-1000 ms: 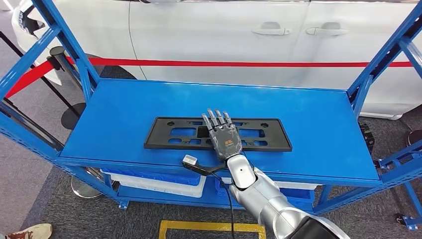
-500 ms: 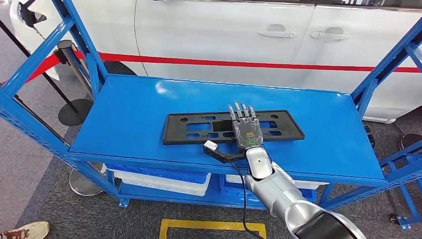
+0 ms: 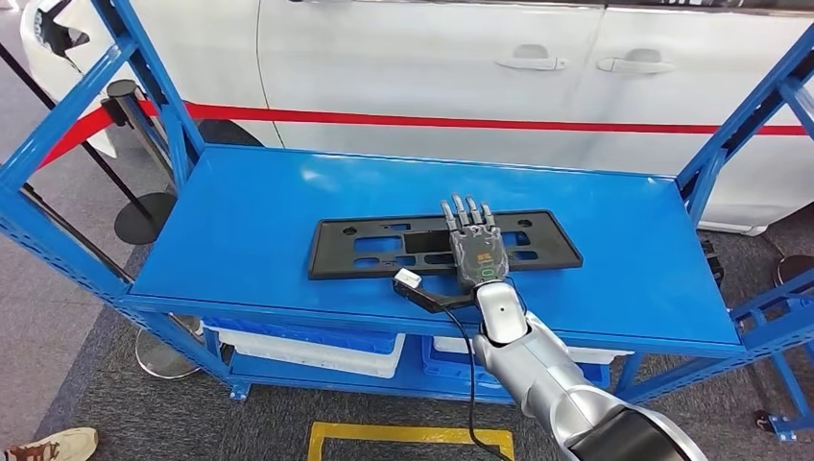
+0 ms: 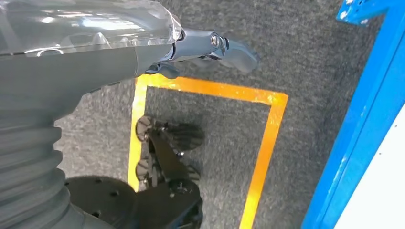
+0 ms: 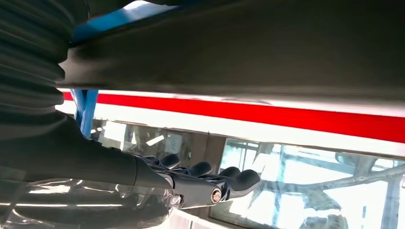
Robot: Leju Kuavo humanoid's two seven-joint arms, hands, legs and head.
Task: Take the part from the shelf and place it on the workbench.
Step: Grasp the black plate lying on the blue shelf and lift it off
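The part point(image 3: 384, 252) is a long flat black plate with cut-outs, lying on the top of the blue shelf point(image 3: 250, 221). My right hand point(image 3: 475, 252) reaches over its right half, palm down and fingers straight, pointing toward the car. In the right wrist view the fingers point(image 5: 205, 179) run alongside the dark part point(image 5: 239, 52) with a gap between them, and nothing is gripped. My left hand point(image 4: 210, 47) hangs by my side over the grey floor and holds nothing.
A white car point(image 3: 432, 58) stands right behind the shelf, with a red barrier belt point(image 3: 480, 123) and a black post point(image 3: 120, 96) in front of it. Blue uprights frame both shelf ends. White bins point(image 3: 307, 351) sit on the lower level. A yellow floor marking point(image 3: 413, 437) lies before the shelf.
The whole picture has shifted since one second ago, so the camera moved. My right hand has moved to the right along the part, which still lies on the shelf.
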